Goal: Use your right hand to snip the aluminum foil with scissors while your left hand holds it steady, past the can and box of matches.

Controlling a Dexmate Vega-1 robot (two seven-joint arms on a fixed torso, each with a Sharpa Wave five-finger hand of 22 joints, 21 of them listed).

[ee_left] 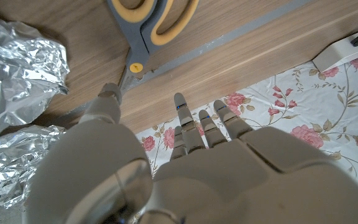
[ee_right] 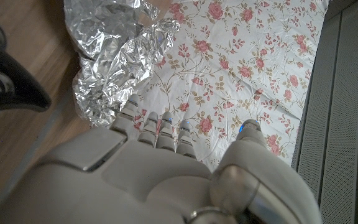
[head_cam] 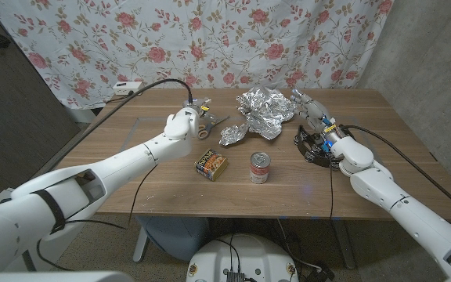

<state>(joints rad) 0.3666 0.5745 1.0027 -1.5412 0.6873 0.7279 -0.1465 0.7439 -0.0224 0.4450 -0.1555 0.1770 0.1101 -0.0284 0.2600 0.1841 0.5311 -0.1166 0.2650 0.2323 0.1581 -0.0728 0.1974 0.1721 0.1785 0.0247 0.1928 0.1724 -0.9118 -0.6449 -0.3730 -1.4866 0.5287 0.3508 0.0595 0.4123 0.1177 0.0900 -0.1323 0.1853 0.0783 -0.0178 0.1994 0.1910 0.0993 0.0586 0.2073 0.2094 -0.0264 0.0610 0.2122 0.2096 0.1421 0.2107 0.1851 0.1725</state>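
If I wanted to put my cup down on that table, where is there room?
The near edge of the table, in front of the can and food package, is bare, as is the far right corner. The middle back is crowded: crumpled foil, scissors by the left hand, the right hand beside a black object.

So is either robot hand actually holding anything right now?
No. The left hand hovers open by the scissors; the right hand, near the foil, holds nothing.
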